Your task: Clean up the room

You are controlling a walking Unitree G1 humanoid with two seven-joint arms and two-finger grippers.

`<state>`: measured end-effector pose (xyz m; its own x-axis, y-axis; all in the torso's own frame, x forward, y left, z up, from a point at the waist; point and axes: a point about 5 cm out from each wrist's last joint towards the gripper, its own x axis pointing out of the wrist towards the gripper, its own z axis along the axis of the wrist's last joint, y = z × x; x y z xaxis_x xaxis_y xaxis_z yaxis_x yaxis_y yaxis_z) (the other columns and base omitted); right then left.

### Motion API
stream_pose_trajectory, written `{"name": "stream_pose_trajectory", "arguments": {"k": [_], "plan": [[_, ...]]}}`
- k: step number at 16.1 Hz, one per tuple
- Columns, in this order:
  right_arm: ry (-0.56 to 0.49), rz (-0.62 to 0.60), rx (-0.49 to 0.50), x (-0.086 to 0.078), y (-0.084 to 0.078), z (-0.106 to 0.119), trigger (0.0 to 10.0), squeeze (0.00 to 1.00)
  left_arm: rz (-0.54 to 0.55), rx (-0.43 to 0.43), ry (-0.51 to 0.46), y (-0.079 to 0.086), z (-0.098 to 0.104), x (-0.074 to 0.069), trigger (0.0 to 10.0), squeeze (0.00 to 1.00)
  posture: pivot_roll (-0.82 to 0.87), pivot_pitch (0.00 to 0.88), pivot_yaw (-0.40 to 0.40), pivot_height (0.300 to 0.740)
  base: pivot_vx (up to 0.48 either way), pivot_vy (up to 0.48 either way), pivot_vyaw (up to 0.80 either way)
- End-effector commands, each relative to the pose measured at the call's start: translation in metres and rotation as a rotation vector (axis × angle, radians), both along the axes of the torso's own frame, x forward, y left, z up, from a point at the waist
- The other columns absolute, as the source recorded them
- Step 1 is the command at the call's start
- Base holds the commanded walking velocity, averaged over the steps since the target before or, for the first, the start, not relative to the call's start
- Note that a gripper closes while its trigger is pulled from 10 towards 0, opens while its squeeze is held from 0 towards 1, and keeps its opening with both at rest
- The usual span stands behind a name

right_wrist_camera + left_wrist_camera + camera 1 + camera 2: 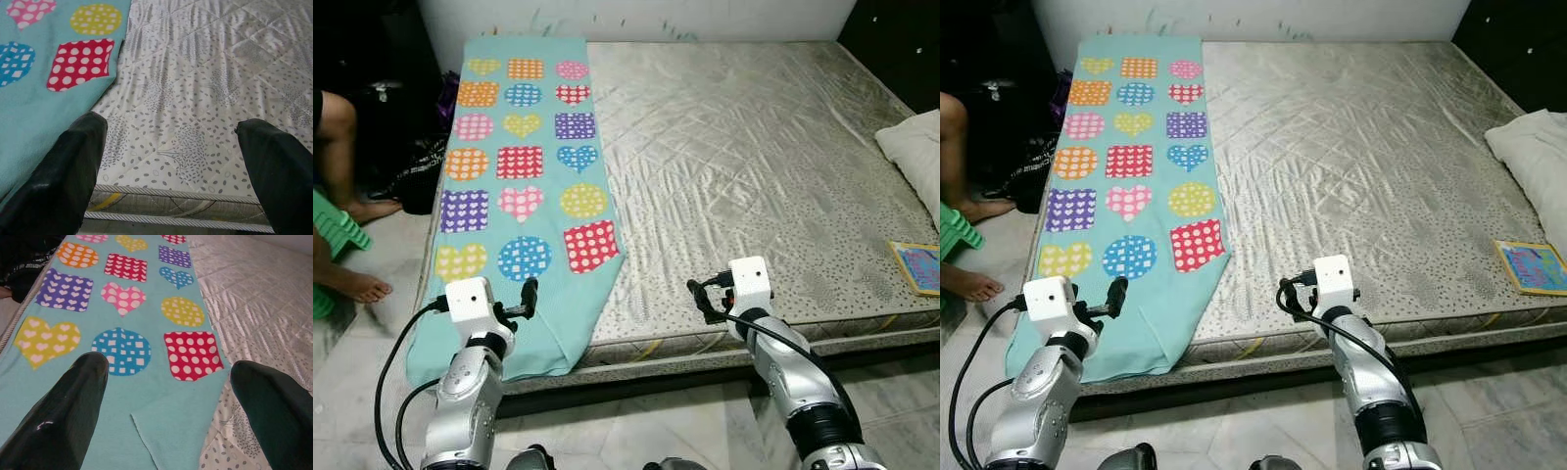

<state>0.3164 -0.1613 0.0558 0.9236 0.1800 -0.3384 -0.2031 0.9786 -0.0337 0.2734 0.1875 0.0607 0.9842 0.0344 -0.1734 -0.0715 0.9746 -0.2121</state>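
A teal blanket (524,166) with coloured hearts, circles and squares lies lengthwise along the left side of the silver quilted mattress (744,147). Its near end folds over and hangs off the front edge. My left gripper (524,302) hovers open just above that near end; in the left wrist view its fingers (68,416) frame the blue circle and the red dotted square (190,355). My right gripper (703,299) is open over the bare mattress by the front edge, right of the blanket's corner (58,78). Neither gripper holds anything.
A white pillow (915,147) and a colourful book (918,266) lie at the mattress's right edge. A person's legs (342,206) and a green stool (335,235) are at the left, beside a dark bag (416,171). Pale tiled floor (636,421) runs along the front.
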Motion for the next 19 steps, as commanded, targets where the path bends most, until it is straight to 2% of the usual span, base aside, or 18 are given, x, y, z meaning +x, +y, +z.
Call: {"name": "stream_pose_trajectory", "arguments": {"k": [1,19], "plan": [[0.018,-0.008,-0.004,-0.0021,-0.0018,-0.0035,10.0,0.00,0.006,0.003,0.013,0.0024,-0.0021,-0.0016,10.0,0.00,-0.15,0.154,-0.053,0.740,0.000,0.409,0.00],[0.017,-0.012,0.002,-0.0017,-0.0018,-0.0034,10.0,0.00,0.015,0.020,0.024,0.0036,-0.0029,-0.0011,10.0,0.00,-0.15,0.151,-0.050,0.740,0.000,0.000,0.00]]}}
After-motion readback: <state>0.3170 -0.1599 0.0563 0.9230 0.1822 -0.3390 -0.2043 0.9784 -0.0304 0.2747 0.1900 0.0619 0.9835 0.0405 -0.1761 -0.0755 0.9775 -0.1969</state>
